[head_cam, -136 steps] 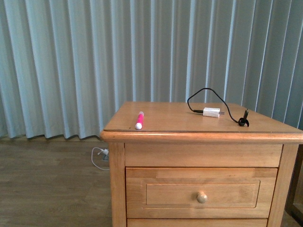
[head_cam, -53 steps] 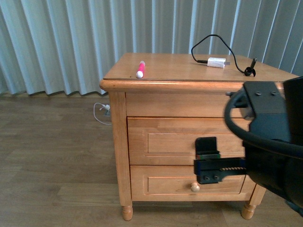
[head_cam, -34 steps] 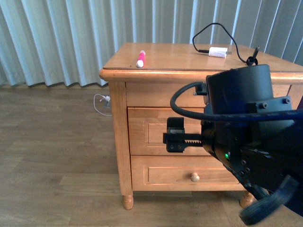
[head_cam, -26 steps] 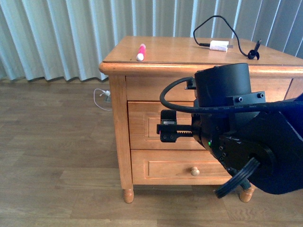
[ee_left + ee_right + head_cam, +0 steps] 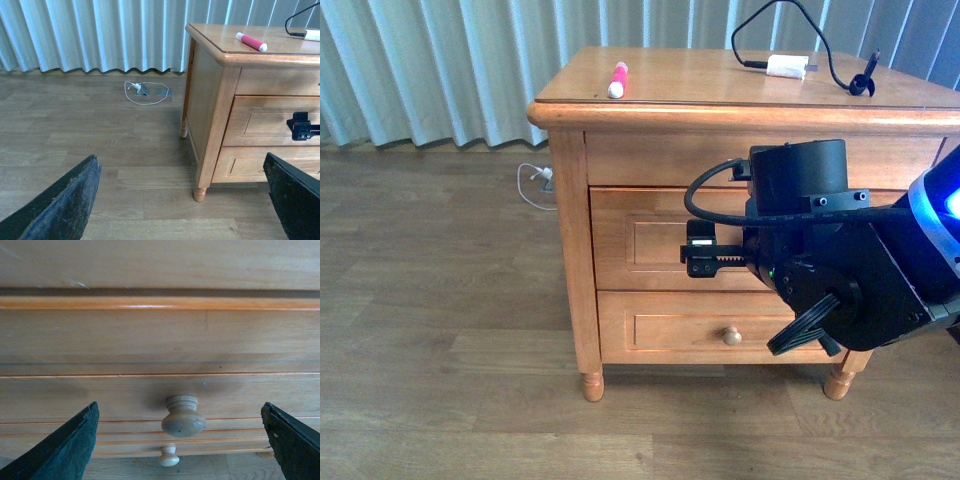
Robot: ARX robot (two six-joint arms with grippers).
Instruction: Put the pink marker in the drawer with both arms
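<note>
The pink marker (image 5: 617, 79) lies on the nightstand top near its left front corner, also in the left wrist view as the pink marker (image 5: 251, 42). The top drawer (image 5: 650, 240) is closed. My right gripper (image 5: 702, 258) is open in front of the drawer. In the right wrist view my right gripper (image 5: 179, 410) has its fingers wide on either side of the drawer's round knob (image 5: 183, 417), without touching it. My left gripper (image 5: 180, 159) is open low over the floor, left of the nightstand, far from the marker.
A white charger plug (image 5: 787, 66) with a black cable lies at the back right of the nightstand top (image 5: 720, 100). The lower drawer has its own knob (image 5: 732, 336). A white cable (image 5: 538, 180) lies on the wooden floor by the curtain.
The front view now looks down on the nightstand from higher. My right arm has come in from the right, and its open gripper has settled at the top drawer's front.
</note>
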